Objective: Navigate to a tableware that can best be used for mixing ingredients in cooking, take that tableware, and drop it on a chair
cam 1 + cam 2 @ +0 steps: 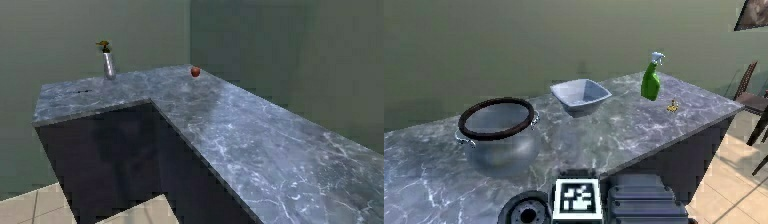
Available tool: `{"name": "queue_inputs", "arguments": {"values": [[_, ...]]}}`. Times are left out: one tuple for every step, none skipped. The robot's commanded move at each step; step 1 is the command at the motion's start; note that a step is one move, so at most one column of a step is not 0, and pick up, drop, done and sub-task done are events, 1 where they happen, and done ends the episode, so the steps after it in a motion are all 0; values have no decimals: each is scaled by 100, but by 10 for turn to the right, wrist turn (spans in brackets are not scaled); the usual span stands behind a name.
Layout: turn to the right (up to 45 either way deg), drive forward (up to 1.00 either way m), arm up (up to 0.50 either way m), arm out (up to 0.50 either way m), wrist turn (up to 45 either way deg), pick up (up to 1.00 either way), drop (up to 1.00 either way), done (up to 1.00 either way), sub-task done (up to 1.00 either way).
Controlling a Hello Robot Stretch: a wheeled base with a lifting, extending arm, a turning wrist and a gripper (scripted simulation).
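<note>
A pale blue-grey bowl (581, 96) stands on the marble countertop (634, 130), near its far edge at the middle of the arm side view. At that view's bottom edge the arm's end shows a white marker square (576, 198), with the gripper's dark body (529, 211) to its right. The fingers cannot be made out, so I cannot tell whether the gripper holds anything. A dark wooden chair (751, 97) stands beyond the counter's end at the right edge.
A large metal pot (496, 127) with a dark rim sits left of the bowl. A green spray bottle (651, 78) and a small yellow item (673, 105) stand to the right. In the forward view, an L-shaped marble counter (250, 130) carries a vase (107, 62) and a red apple (196, 72). Tiled floor (40, 205) lies below.
</note>
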Motion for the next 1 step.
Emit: {"name": "queue_inputs", "arguments": {"values": [[0,0,0,40,0,0,0,0,0]]}}
